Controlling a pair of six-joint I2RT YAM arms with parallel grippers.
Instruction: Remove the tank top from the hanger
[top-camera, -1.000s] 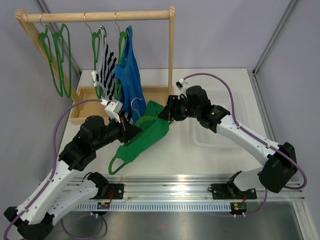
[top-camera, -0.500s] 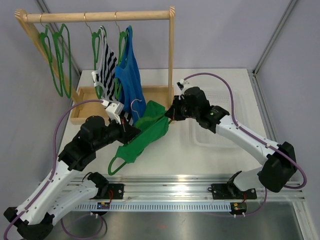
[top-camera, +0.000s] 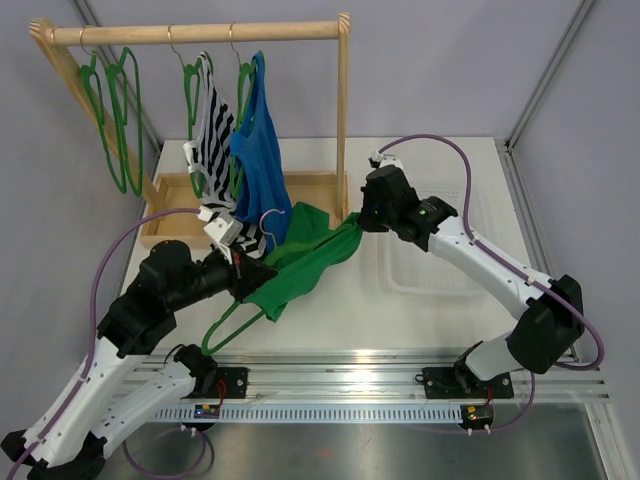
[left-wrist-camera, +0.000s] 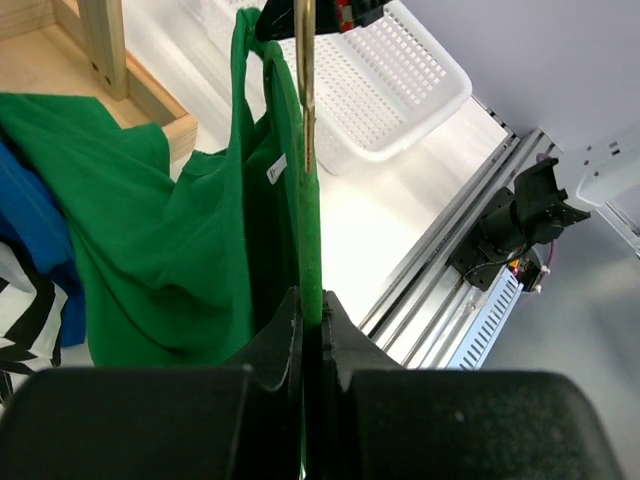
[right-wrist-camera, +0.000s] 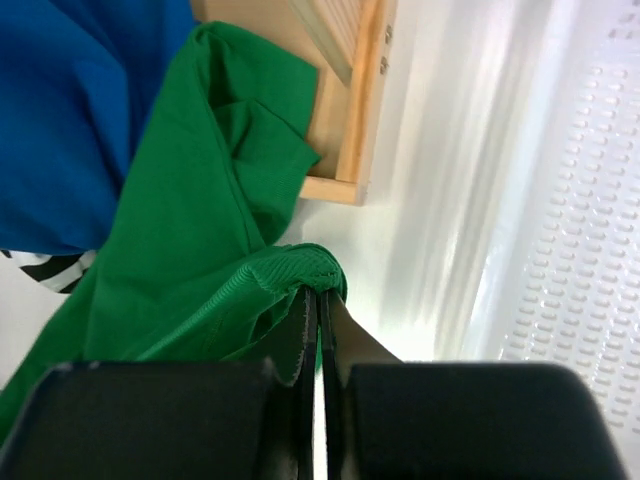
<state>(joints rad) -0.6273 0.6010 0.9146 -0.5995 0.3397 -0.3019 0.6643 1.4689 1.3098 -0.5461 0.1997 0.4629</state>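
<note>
Top external view showed the green tank top (top-camera: 305, 262) pulled out in a slanted band between the two arms, just in front of the wooden clothes rack (top-camera: 343, 100) and above the white table (top-camera: 330, 320); it was partly on the green hanger (top-camera: 224, 326), whose bare end stuck out below the cloth toward the near-left. Left gripper (top-camera: 248, 274) had its jaws closed right down on the hanger; from the left wrist I could see the fingers pinched together on a thin green edge with the tank top draped on either side, and the hanger's metal hook (left-wrist-camera: 305, 70) rising straight ahead. Right gripper (right-wrist-camera: 318, 296) was clamped tight on a bunched hem of the tank top, close by the corner of the rack's wooden base tray (right-wrist-camera: 350, 120); the white mesh basket (right-wrist-camera: 590, 200) lay on the table to its right. On the rack behind hung a blue tank top (top-camera: 258, 160) and a striped top (top-camera: 212, 130) side by side; empty green hangers (top-camera: 115, 110) hung well to the left.
</note>
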